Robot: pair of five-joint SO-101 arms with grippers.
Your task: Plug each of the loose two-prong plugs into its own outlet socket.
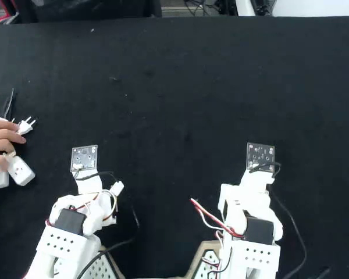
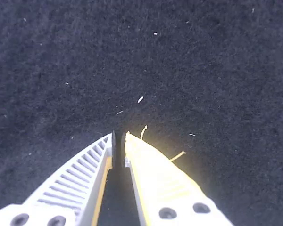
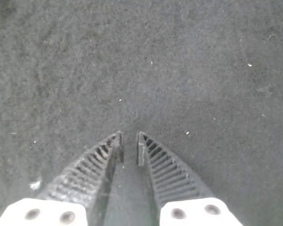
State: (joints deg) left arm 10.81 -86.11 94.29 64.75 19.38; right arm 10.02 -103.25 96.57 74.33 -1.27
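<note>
A white two-prong plug [image 1: 26, 125] lies at the table's far left edge, its prongs pointing right. A person's hand [image 1: 0, 140] rests on it and on the white outlet blocks [image 1: 20, 172] just in front. Both arms are folded back at the near edge, far from these parts. My left arm [image 1: 84, 174] is the nearer one. Its gripper [image 2: 119, 136] is shut over bare black cloth, with nothing between the white and yellow fingers. My right arm [image 1: 259, 174] sits near the front right, and its gripper [image 3: 129, 136] is likewise shut and holds nothing.
A black cloth [image 1: 180, 87] covers the whole table. A thin dark cable [image 1: 9, 102] runs behind the hand at the left edge. Red and white wires [image 1: 203, 216] loop between the two arm bases.
</note>
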